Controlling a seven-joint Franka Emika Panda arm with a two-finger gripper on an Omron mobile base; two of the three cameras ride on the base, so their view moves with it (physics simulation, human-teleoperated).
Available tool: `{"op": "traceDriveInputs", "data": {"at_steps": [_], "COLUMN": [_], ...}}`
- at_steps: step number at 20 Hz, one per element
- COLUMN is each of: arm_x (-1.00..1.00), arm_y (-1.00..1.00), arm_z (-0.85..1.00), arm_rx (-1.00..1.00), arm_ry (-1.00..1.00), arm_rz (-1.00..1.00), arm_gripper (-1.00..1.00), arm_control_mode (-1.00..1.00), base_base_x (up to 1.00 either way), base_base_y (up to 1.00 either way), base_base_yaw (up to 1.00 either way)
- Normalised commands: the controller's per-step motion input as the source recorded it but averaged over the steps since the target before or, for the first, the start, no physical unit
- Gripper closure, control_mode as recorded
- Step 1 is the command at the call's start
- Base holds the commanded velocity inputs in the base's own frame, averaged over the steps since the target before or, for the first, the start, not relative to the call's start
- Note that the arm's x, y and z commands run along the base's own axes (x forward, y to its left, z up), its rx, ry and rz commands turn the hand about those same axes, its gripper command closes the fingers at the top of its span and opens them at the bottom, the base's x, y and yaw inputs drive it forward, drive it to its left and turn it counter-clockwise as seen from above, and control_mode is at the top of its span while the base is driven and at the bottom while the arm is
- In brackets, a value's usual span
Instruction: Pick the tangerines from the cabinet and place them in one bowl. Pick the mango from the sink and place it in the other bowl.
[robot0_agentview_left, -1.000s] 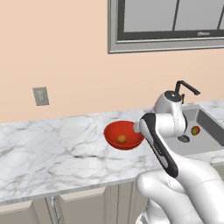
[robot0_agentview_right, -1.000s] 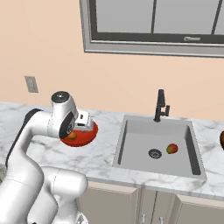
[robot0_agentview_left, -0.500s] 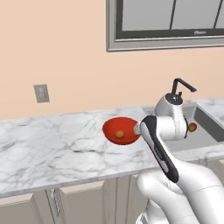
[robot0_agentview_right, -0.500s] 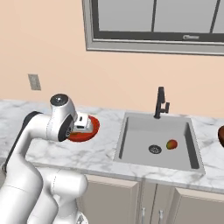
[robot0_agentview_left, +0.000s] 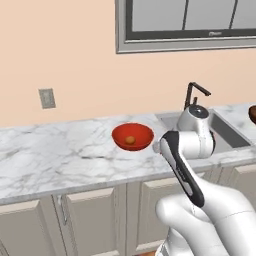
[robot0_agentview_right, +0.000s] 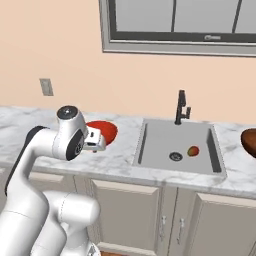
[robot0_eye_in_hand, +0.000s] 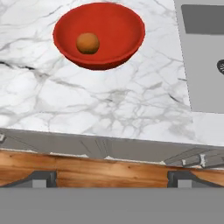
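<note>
The red bowl (robot0_eye_in_hand: 105, 52) stands on the marble counter with one orange tangerine (robot0_eye_in_hand: 88, 43) lying in it; it also appears as the red bowl (robot0_agentview_left: 132, 136) and the red bowl (robot0_agentview_right: 106, 130), partly behind my arm. My gripper (robot0_eye_in_hand: 111, 178) is open and holds nothing. It hangs in front of the counter's edge, short of the bowl. The mango (robot0_agentview_right: 193, 150) lies in the sink (robot0_agentview_right: 150, 145) beside the drain. At the right edge stands the dark brown bowl (robot0_agentview_right: 249, 140). The cabinet is out of view.
A black faucet (robot0_agentview_right: 181, 106) rises behind the sink. My own white arm (robot0_agentview_left: 187, 165) covers part of the sink in the left base view. A wall outlet (robot0_agentview_left: 47, 98) and a window (robot0_agentview_left: 185, 22) are above the counter. Base cabinet doors (robot0_agentview_right: 130, 215) run below it.
The whole picture has shifted, so the camera has moved: the counter lies a little farther away and the brown bowl has come into view. The gripper has stayed open and empty.
</note>
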Motion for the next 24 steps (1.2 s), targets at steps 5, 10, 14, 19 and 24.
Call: {"op": "traceDriveInputs", "data": {"at_steps": [5,10,14,19,24], "arm_x": [0.00,0.00,0.00,0.00,0.00], "arm_y": [0.00,0.00,0.00,0.00,0.00], "arm_z": [0.00,0.00,0.00,0.00,0.00], "arm_rx": [0.00,0.00,0.00,0.00,0.00], "arm_ry": [0.00,0.00,0.00,0.00,0.00], "arm_rz": [0.00,0.00,0.00,0.00,0.00], "arm_gripper": [-1.00,-1.00,-1.00,-1.00,-1.00], "arm_control_mode": [1.00,1.00,1.00,1.00,1.00], "base_base_x": [0.02,0.12,0.09,0.10,0.10], "base_base_y": [-0.19,-0.03,0.00,0.00,0.00], "base_base_yaw": [-0.35,-0.47,-0.49,-0.49,-0.49]}}
